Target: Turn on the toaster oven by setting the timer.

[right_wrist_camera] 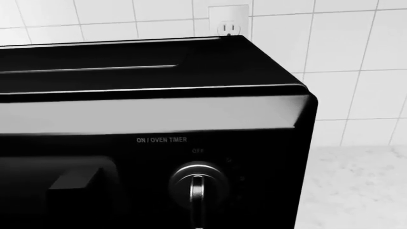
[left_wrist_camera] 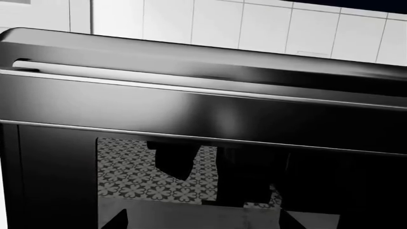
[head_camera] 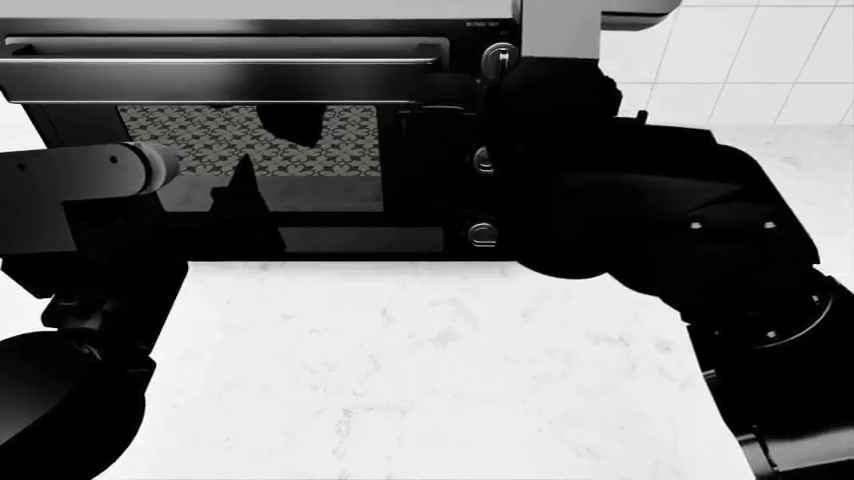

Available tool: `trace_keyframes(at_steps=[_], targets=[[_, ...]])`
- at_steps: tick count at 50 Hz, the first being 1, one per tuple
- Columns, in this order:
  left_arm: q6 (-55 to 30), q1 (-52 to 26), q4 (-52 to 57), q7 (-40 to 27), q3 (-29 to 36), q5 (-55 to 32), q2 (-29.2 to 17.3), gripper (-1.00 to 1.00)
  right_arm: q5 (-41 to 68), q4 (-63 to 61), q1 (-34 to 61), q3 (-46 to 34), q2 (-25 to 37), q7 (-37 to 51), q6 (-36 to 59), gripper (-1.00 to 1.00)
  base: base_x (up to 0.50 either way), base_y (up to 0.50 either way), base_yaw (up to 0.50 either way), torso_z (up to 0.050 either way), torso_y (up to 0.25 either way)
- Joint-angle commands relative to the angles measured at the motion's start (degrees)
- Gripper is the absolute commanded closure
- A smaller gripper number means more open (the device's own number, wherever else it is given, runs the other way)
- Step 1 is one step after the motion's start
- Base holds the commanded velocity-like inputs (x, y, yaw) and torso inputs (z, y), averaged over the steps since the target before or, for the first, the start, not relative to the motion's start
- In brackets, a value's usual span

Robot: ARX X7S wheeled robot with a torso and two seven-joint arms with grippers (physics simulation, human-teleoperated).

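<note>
The oven [head_camera: 267,130] stands at the back of the desk [head_camera: 441,380]. The right arm reaches toward its knob column, so the timer knob [right_wrist_camera: 198,187], labelled ON / OVEN TIMER with its pointer at OFF, sits directly ahead of the right claw. Neither claw's opening is visible; I cannot tell. The left arm waits by the door.
</note>
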Motion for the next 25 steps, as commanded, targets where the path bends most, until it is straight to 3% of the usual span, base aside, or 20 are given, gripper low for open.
trace_keyframes(at_steps=[1,25], targets=[[0.3,0.0,-0.1,-0.3,0.2,-0.3,-0.3,-1.00,0.6,-0.4,0.5,0.3,0.1,0.1,-0.5,1.00,0.00,0.00,0.00,0.000,0.000],[1.1,0.2,-0.4,-0.8,0.7,-0.8,-0.7,-1.00,1.0,-0.9,0.3,0.0,0.2,0.1,-0.8,1.00,0.00,0.00,0.00,0.000,0.000]])
